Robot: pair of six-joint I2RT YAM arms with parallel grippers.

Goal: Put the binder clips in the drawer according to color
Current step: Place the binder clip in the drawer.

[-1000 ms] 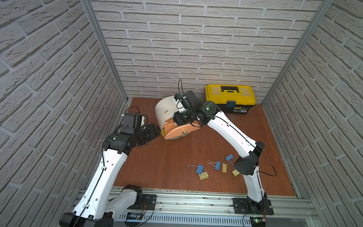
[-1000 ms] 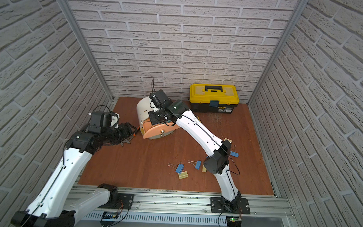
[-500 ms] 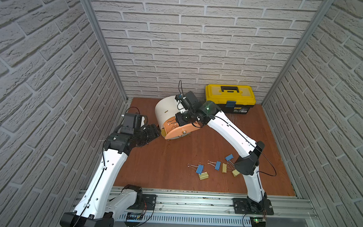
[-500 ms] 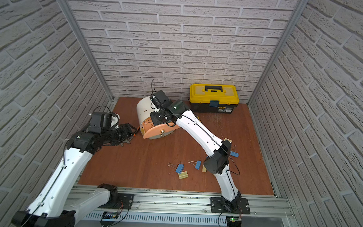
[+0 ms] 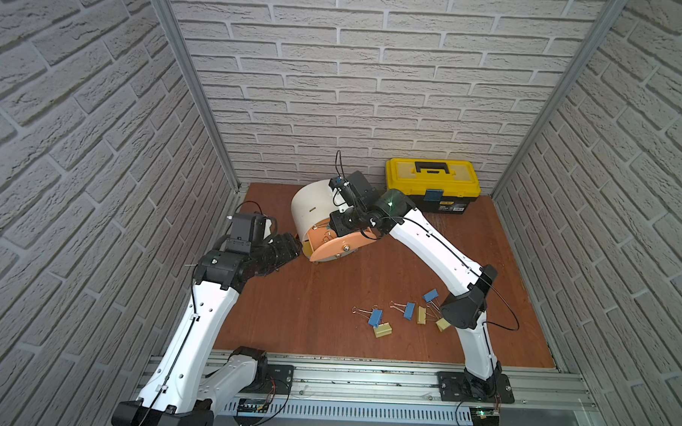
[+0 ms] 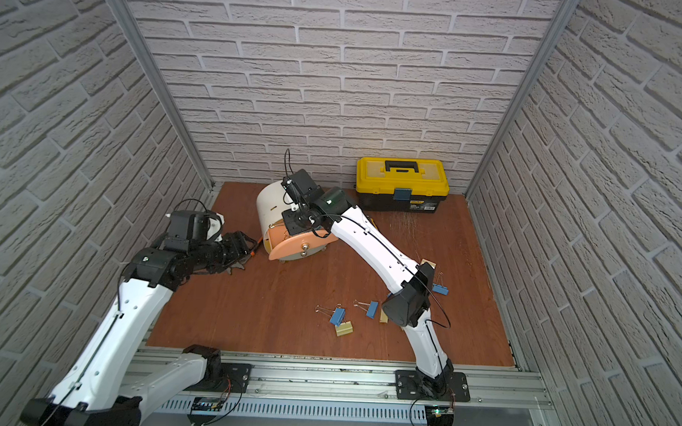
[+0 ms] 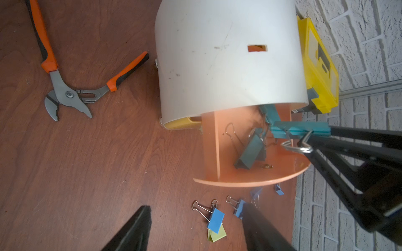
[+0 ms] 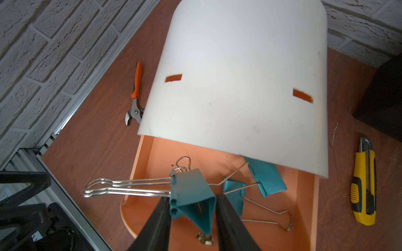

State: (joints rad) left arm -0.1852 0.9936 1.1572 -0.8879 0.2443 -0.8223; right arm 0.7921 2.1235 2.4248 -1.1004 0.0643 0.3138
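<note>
Over the pulled-out peach drawer point(image 8: 304, 217) of the white cabinet point(image 8: 239, 76), the right pincer point(image 8: 192, 208), nearer than the open, empty left pincer point(image 7: 195, 230), brackets a teal binder clip point(image 8: 191, 195), handles pointing sideways, grip uncertain.

Cabinet point(image 5: 316, 205) at far centre, top drawer point(image 5: 336, 245) pulled out, clips point(image 8: 232, 191) inside; toolbox point(image 5: 432, 182) to its right; pliers point(image 7: 65, 87) to its left; loose clips point(image 5: 402, 317) near right.

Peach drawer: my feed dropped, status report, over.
Right gripper over open peach drawer, teal clip between its jaws, release unclear. Left gripper open, empty. Nothing blocking.
</note>
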